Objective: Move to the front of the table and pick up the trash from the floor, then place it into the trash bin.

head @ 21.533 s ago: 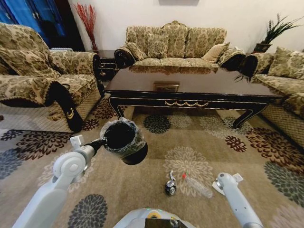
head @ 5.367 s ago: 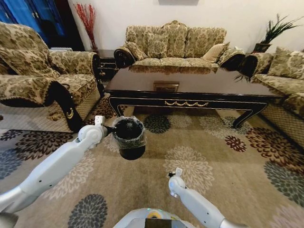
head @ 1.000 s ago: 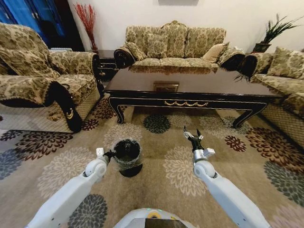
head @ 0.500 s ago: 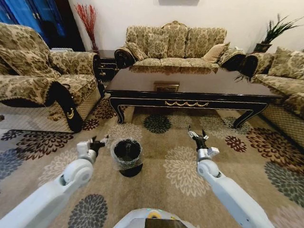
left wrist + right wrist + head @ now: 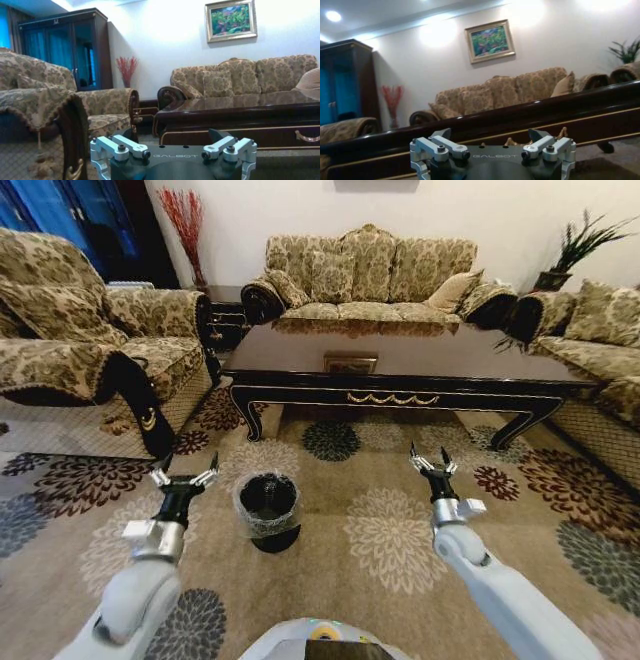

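The trash bin (image 5: pixel 268 511), small, round and black with a clear liner over its rim, stands upright on the carpet in front of the table (image 5: pixel 400 358), a long dark glossy one with gold scrollwork on its rail. My left gripper (image 5: pixel 185 471) hovers open just left of the bin, apart from it, fingers pointing toward the table. My right gripper (image 5: pixel 431 460) is open and empty over the carpet to the bin's right. Both wrist views look over open jaws at the table (image 5: pixel 240 108) (image 5: pixel 520 116). The trash is out of view.
Patterned sofas ring the table: one at the back (image 5: pixel 370 275), an armchair at the left (image 5: pixel 90 340), another seat at the right (image 5: pixel 600 350). A small dark cabinet (image 5: pixel 225 315) stands at the back left. Flowered carpet (image 5: pixel 385 530) lies open between me and the table.
My left gripper has let go of the bin's rim, swung left and now points forward, open. The bin stays upright on the carpet. My right gripper has risen well up and moved forward.
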